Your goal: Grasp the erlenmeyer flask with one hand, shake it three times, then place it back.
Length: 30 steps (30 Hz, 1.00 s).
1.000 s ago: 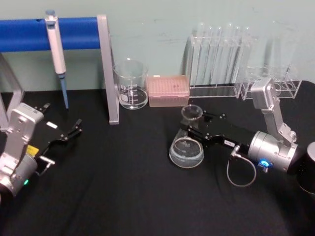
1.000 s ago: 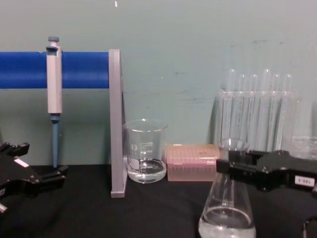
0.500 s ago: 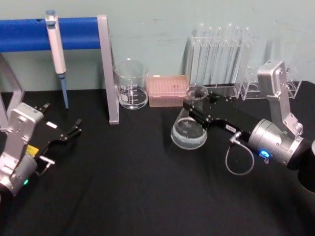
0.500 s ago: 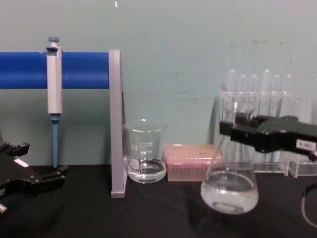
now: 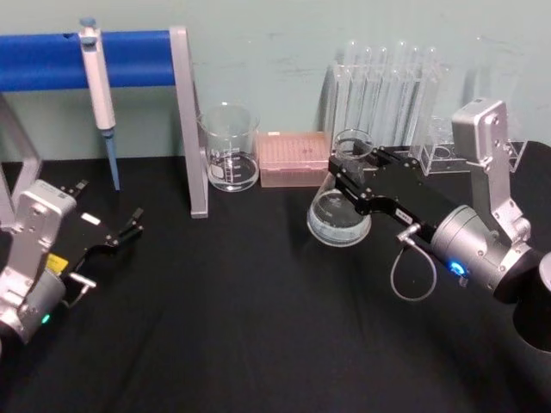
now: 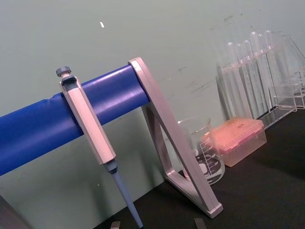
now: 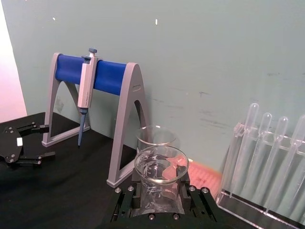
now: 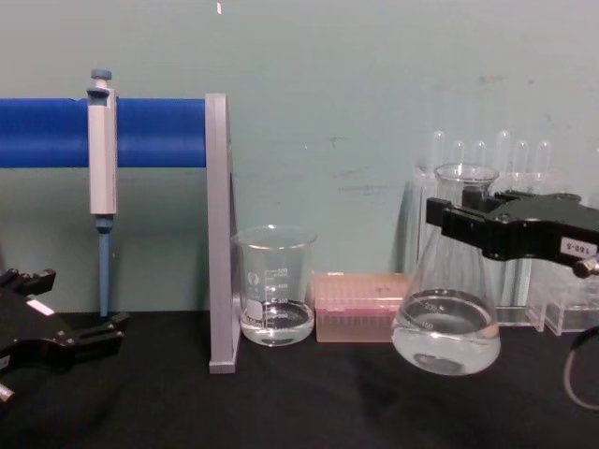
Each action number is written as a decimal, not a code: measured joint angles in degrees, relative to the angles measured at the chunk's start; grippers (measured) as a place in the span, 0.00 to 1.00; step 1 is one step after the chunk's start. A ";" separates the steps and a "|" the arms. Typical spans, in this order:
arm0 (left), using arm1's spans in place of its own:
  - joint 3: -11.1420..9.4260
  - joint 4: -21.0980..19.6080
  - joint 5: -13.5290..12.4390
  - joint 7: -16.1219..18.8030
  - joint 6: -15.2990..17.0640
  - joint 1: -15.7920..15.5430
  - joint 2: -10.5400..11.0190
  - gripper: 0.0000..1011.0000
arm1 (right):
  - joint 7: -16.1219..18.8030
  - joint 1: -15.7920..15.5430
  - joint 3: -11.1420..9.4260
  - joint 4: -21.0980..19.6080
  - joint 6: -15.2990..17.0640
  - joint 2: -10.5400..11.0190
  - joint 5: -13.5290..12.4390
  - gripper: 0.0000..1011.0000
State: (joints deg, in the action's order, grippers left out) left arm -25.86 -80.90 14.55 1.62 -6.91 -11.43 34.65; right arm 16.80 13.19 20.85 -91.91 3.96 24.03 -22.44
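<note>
The erlenmeyer flask (image 5: 338, 219) is a clear cone with some clear liquid in its base. It hangs above the black table, roughly upright, right of the middle. My right gripper (image 5: 349, 176) is shut on its neck just under the rim. From the chest view the flask (image 8: 446, 323) floats off the cloth, with the right gripper (image 8: 460, 223) clamped across its neck. The right wrist view looks down into the flask mouth (image 7: 160, 164) between the jaws. My left gripper (image 5: 108, 205) rests open at the far left, holding nothing.
A glass beaker (image 5: 231, 151) and a pink tip box (image 5: 294, 157) stand at the back, just left of the flask. A test tube rack (image 5: 383, 103) stands behind it. A pipette (image 5: 97, 77) hangs on a blue-barred stand (image 5: 188, 120) at back left.
The right gripper has lifted the flask off the table, carrying it upward and back toward the test tube rack. The left arm has not moved.
</note>
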 joint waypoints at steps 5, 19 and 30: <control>0.00 0.00 0.00 0.00 0.00 0.00 0.00 0.99 | 0.07 -0.50 -0.37 -0.42 0.10 -0.75 0.83 0.45; 0.00 0.00 0.00 0.00 0.00 0.00 0.00 0.99 | 7.20 -0.02 1.59 -1.42 -1.58 -0.70 2.04 0.45; 0.00 0.00 0.00 0.00 0.00 0.00 0.00 0.99 | 17.50 2.71 7.38 -1.74 -3.69 1.25 -0.44 0.45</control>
State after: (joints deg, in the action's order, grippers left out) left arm -25.86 -80.90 14.55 1.62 -6.91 -11.43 34.65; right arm 34.30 15.90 28.23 -93.64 0.27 25.28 -22.88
